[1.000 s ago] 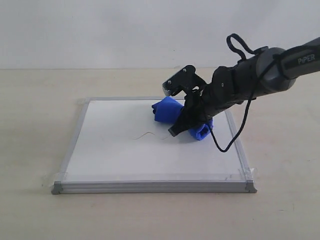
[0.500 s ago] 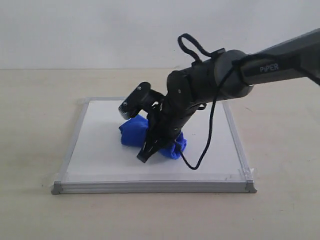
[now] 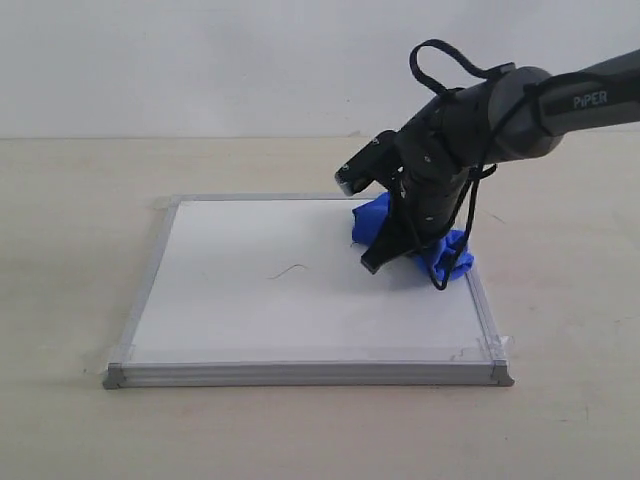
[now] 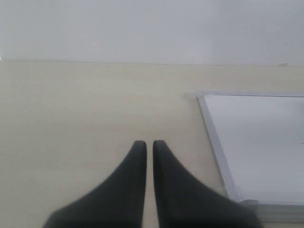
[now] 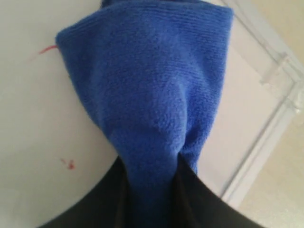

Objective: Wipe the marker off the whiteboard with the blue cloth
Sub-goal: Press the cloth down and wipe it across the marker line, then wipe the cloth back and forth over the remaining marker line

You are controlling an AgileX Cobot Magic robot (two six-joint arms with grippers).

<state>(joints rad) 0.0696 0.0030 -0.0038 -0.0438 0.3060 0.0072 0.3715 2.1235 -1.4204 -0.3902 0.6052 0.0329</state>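
Observation:
The whiteboard [image 3: 250,300] lies flat on the tan table, silver-framed. A thin dark marker squiggle [image 3: 288,270] shows near its middle. My right gripper [image 3: 374,262] is shut on the blue cloth [image 3: 446,254] and presses it onto the board's right side, well right of the squiggle. Close up, the blue cloth [image 5: 147,90] is bunched between the black fingers [image 5: 199,199] of the right gripper [image 5: 151,194], beside the whiteboard's frame [image 5: 266,137]. My left gripper [image 4: 149,143] hangs shut and empty over bare table, beside the whiteboard [image 4: 256,137]. It is out of the exterior view.
A black cable [image 3: 452,268] loops from the right arm [image 3: 520,100] down past the cloth. Small reddish specks [image 5: 70,164] dot the board near the cloth. A pale wall [image 3: 200,60] runs behind the table. Clear tape [image 3: 492,346] holds the board's front corners.
My right gripper carried the cloth forward and left across the board's middle, over the squiggle, then back to the right side. The squiggle still shows.

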